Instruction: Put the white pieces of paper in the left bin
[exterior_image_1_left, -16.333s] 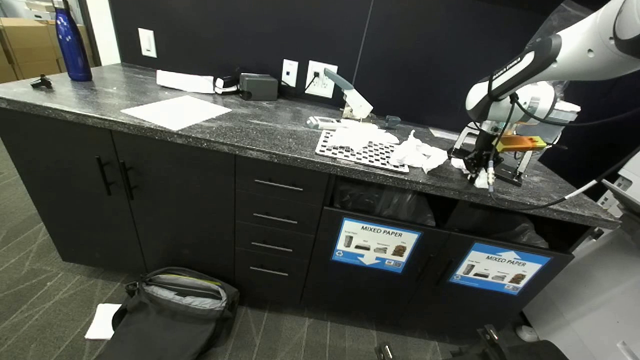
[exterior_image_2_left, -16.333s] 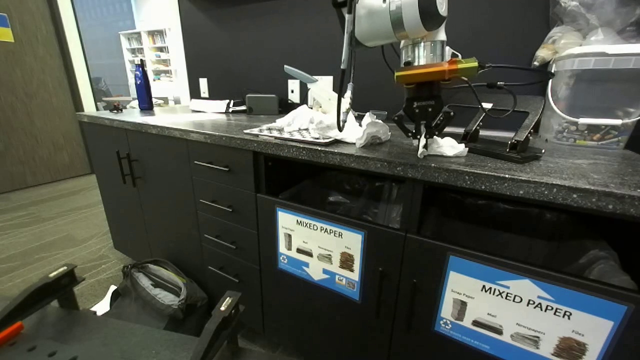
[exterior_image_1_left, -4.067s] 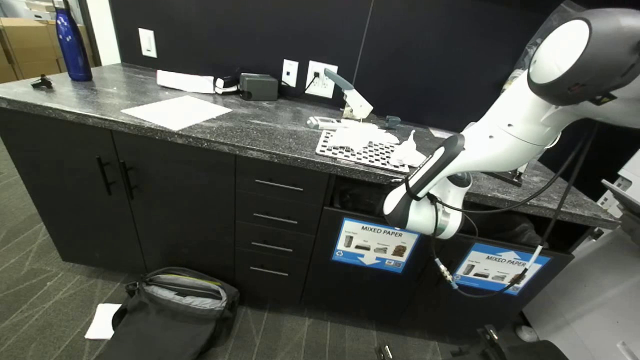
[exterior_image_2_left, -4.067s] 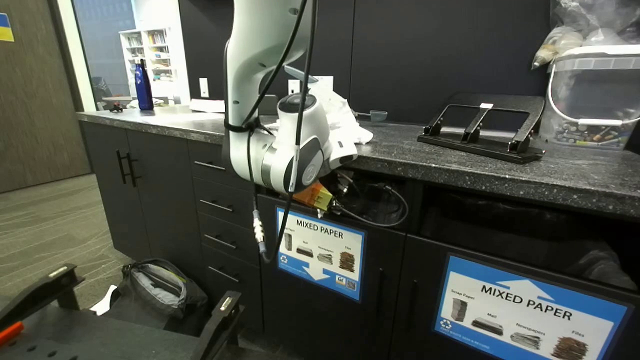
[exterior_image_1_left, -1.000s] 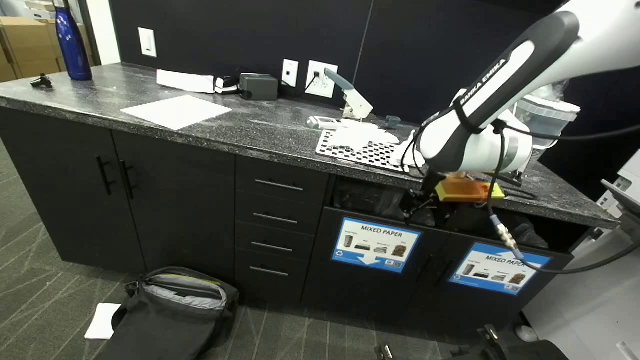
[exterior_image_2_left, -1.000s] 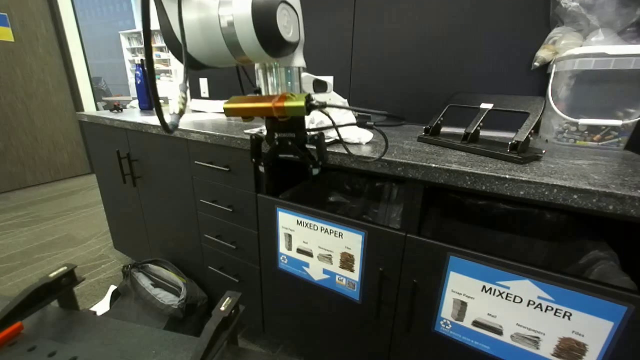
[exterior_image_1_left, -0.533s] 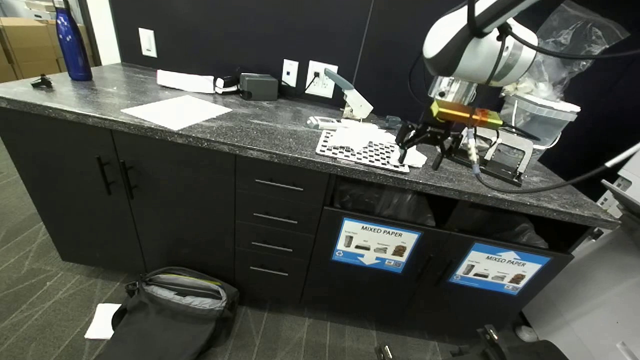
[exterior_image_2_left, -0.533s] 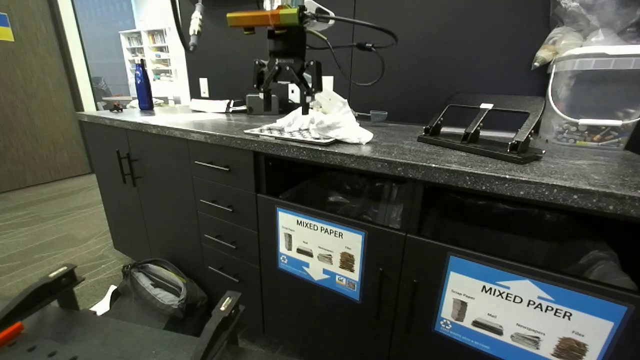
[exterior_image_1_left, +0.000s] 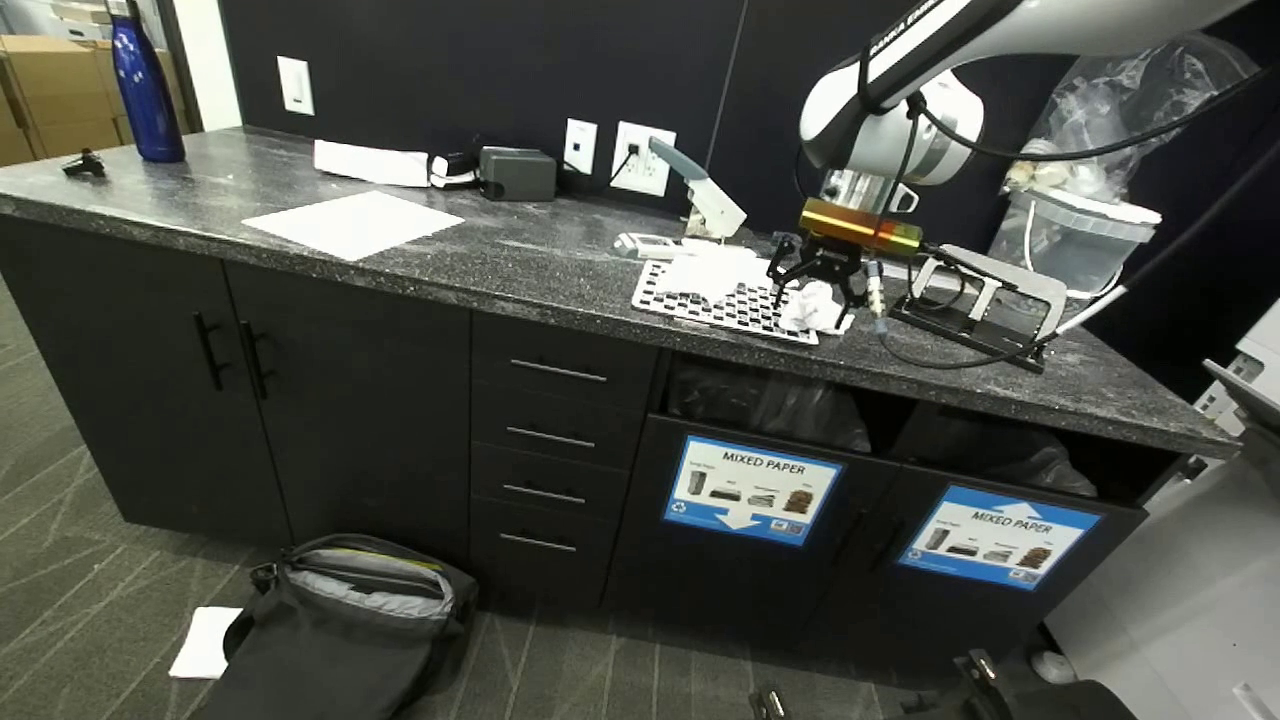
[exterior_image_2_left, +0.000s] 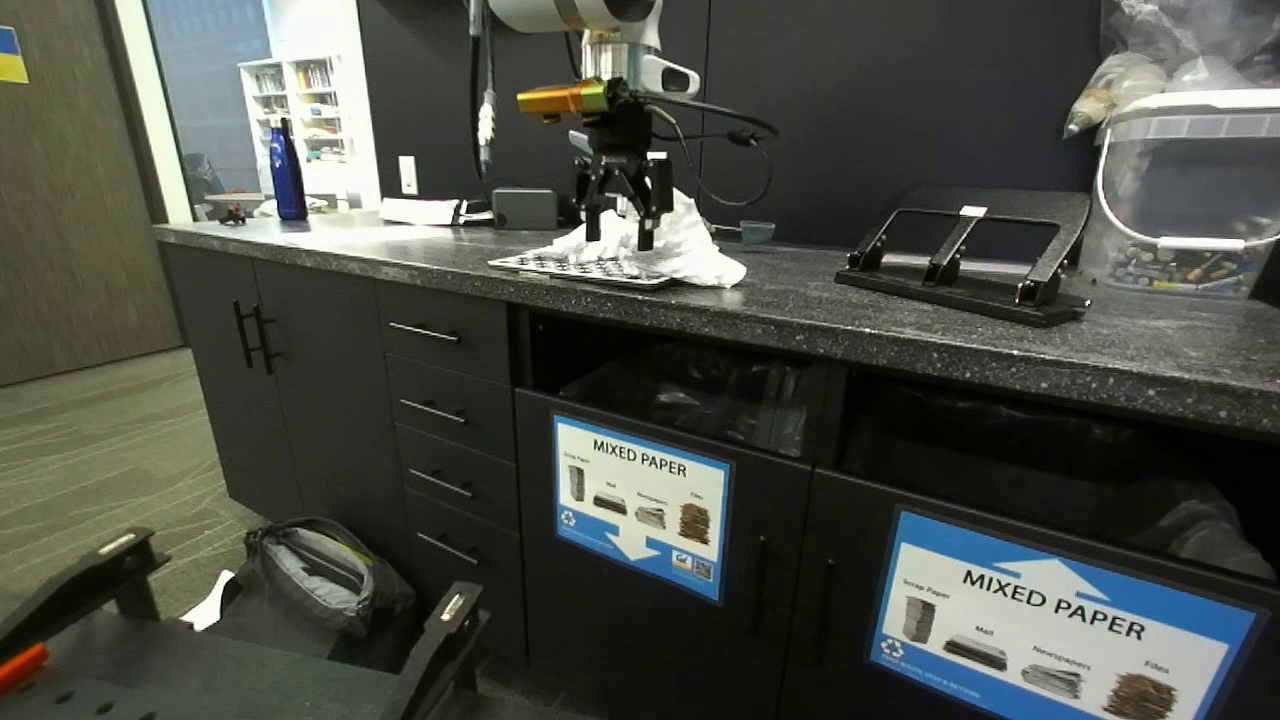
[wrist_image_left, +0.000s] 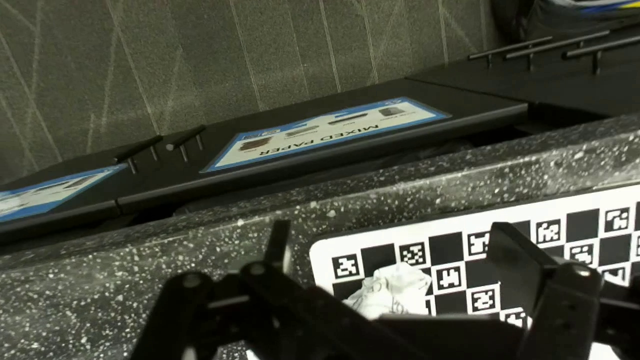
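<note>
The gripper hangs tips down, its jaws spread wide and released. In the wrist view, a crumpled white piece of paper shows between the 2 fingers, lying at the end of a black-and-white patterned board; whether either finger brushes it, I cannot tell. In an exterior view, more white pieces of paper lie bunched over the same board, near that scrap; their number is unclear.

Above the jaws, an orange-and-gold bar is mounted at the wrist, with the white arm over it. The board rests on a speckled dark countertop, near its front edge. Below that edge, the left bin has a blue-and-white label with its arrow pointing down, and clear plastic in its opening. Just beside it, the right bin bears a similar label, arrow pointing up.

In both exterior views, a black stand is to the right of the gripper, with a clear bucket near it. Behind the papers rises a white lever with a grey tip. Well apart, to the left, are a grey box, a flat white sheet and an upright blue bottle. On the floor sits an open dark bag, a white slip partly hidden behind it.
</note>
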